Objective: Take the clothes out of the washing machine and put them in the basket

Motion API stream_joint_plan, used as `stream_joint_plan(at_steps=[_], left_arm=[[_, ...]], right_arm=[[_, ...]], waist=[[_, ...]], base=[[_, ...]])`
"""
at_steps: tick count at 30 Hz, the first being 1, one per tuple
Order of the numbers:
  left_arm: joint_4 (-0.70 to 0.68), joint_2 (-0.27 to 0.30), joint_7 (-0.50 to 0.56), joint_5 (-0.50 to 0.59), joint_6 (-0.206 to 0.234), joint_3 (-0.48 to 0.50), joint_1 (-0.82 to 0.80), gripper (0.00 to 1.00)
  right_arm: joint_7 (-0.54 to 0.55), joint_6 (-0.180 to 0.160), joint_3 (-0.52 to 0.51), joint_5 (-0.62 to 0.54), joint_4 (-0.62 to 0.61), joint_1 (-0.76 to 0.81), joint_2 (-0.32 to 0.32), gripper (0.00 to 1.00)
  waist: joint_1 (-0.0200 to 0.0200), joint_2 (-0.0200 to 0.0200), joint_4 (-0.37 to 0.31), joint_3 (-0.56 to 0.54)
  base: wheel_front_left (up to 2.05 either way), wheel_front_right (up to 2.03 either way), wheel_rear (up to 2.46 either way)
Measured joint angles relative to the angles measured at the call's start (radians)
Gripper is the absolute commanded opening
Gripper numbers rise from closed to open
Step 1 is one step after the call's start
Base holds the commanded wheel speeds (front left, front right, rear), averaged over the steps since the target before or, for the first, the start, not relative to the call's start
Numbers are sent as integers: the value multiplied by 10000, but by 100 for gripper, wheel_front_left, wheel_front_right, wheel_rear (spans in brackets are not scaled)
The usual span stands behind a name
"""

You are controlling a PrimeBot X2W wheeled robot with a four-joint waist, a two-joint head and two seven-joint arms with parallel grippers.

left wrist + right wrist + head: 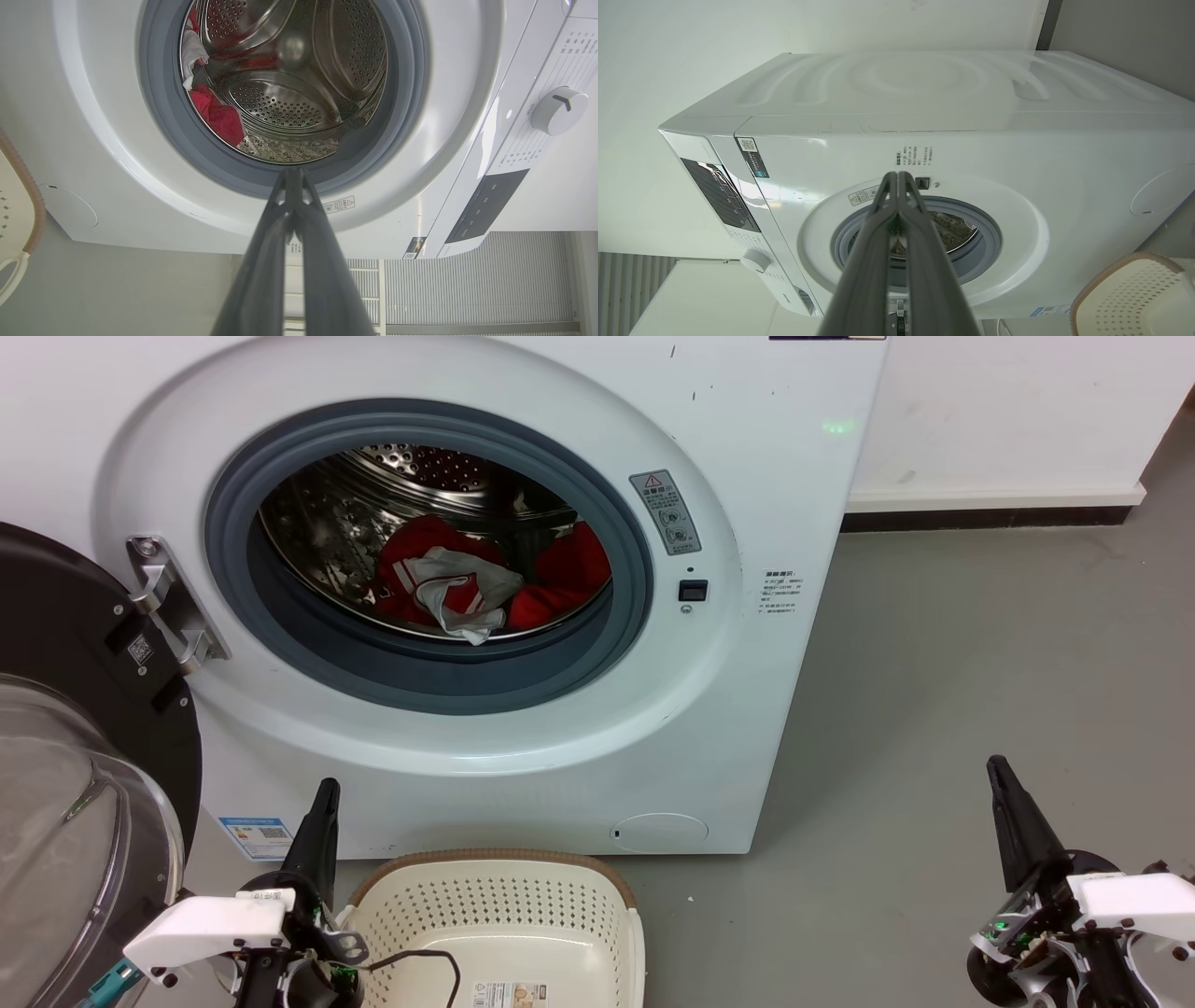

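Left gripper (326, 790) low, fingers pressed together, holding nothing. Right gripper (997, 767) same, tips touching, empty. Red clothes (467, 583) well beyond both sets of fingertips, inside washing machine (794, 476) drum. Open door (65, 607) at left gripper's outer side. Basket (495, 856) on floor just beside left gripper, between grippers.

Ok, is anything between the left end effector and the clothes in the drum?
Nothing visible. The door is swung open to the left; the clothes lie low in the drum behind the grey ring. The left end effector is shut, down beside the basket.
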Motion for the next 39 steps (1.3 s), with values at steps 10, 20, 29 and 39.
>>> stream_joint_plan(at_steps=[10, 20, 29, 39], left_arm=[[0, 0, 0, 0, 0, 0, 0, 0], [0, 0, 0, 0, 0, 0, 0, 0], [196, -29, -165, 6, 17, -234, 256, 100], [-59, -33, -656, 629, 15, -727, 188, 100]], right_arm=[[0, 0, 0, 0, 0, 0, 0, 0], [0, 0, 0, 0, 0, 0, 0, 0], [-171, -2, 77, -4, 132, 309, 19, 100], [-656, -2, 205, -989, -326, 482, 29, 100]], waist=[[0, 1, 0, 0], [0, 0, 0, 0], [0, 0, -6, 5], [0, 0, -34, 16]], base=[[0, 0, 0], [0, 0, 0], [0, 0, 0], [0, 0, 0]])
